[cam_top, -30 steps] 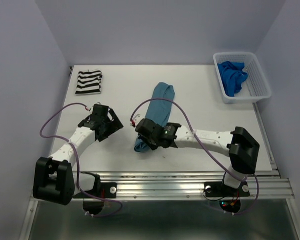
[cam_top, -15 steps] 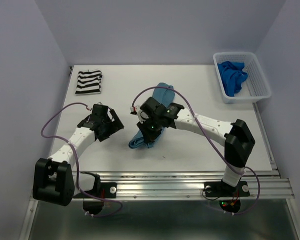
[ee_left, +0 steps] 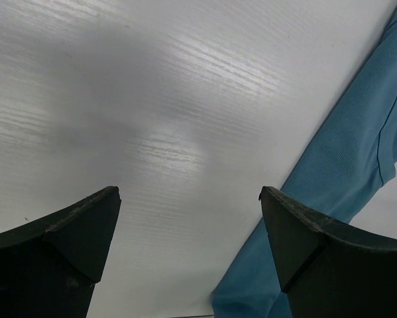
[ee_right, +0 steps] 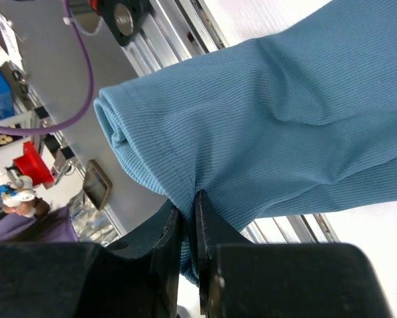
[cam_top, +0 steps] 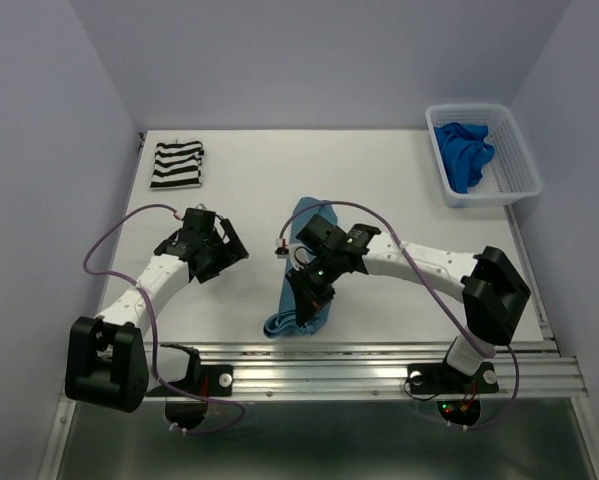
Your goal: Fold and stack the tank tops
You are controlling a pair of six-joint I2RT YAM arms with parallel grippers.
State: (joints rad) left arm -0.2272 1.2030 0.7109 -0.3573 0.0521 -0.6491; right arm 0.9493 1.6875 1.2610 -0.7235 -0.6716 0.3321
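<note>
Top external view: a teal blue ribbed fabric tank top (cam_top: 300, 216) lies as a long, bunched strip near the middle of the white table (cam_top: 239, 180), running from mid-table toward the near edge, where its lower end (cam_top: 282, 323) is bunched just short of the aluminium rail (cam_top: 379, 352). The right gripper (cam_top: 309, 298) is positioned over the near part of this strip. In the right wrist view its jaws stand almost together, pinched on a hemmed fold of the teal top (ee_right: 284, 132), which drapes above the fingers (ee_right: 215, 232) with the rail visible behind. The left gripper (cam_top: 227, 250) sits left of the strip and apart from it. The left wrist view shows that gripper (ee_left: 188, 245) spread wide over bare table and holding nothing, with the teal fabric (ee_left: 357, 165) crossing the right side of the view. A black-and-white striped tank top (cam_top: 177, 165) lies folded flat at the far left corner of the table. A bright royal blue tank top (cam_top: 462, 150) lies crumpled inside a white plastic lattice basket (cam_top: 524, 172) at the far right.
</note>
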